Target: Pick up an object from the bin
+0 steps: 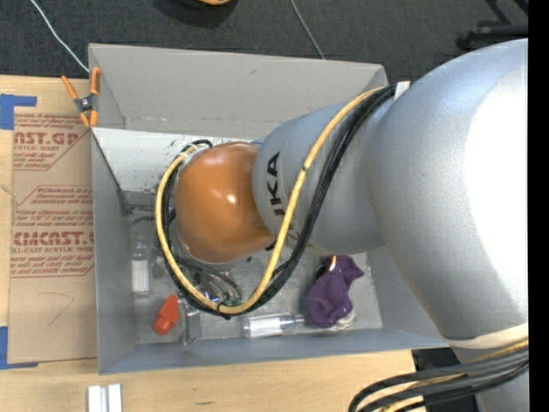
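Dark carpet lay beyond the far side of the grey metal bin (pixel 111 350), and pale wood ran along its near edge. The thing nearest the gripper (pixel 199 303) was a small orange-red plastic piece (pixel 165 314) on the bin's floor close to the near left corner. Its long axis slanted from that corner in towards the middle of the bin, the narrower end pointing inward. It lay just left of the dark mechanism under the arm's orange cover (pixel 214 200). Whether the two touched could not be told. That cover and the yellow-and-black cables (pixel 171 264) looped round it hid the business end of the gripper, so whether it was open or closed, or had hold of anything, could not be told.

Just left of the orange-red piece and a little farther back, a small clear bottle (pixel 139 269) lay near the left wall with its length running along that wall. To the right, a clear plastic tube (pixel 273 324) lay close to the near wall with its long axis parallel to it. Beyond the tube's right end, a crumpled purple cloth thing (pixel 333 292) sat near the near right corner, partly under the silver arm (pixel 429 196).
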Controlling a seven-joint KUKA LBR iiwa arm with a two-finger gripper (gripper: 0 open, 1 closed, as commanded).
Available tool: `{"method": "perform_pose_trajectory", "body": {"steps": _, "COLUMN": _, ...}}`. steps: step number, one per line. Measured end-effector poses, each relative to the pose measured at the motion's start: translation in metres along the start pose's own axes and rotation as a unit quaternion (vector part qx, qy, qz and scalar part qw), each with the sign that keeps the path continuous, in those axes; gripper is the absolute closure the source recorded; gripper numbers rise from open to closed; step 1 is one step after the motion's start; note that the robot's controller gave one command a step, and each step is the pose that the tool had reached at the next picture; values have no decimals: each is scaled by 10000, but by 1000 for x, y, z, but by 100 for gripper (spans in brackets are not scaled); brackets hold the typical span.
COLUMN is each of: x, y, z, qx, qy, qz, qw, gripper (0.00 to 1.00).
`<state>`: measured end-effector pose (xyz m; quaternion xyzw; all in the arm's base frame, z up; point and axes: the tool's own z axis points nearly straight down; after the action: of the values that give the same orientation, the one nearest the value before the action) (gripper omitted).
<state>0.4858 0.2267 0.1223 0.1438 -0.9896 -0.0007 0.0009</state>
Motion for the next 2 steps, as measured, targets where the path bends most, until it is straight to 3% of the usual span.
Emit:
{"method": "perform_pose_trajectory", "body": {"steps": 1, "x": 4, "y": 8, "z": -39, "qx": 0, "qy": -31, "qz": -331, "qw": 9994, "gripper": 0}}
{"method": "perform_pose_trajectory", "body": {"steps": 2, "x": 8, "y": -7, "z": 13, "qx": -6, "qy": 9, "qz": -1700, "qw": 9854, "gripper": 0}}
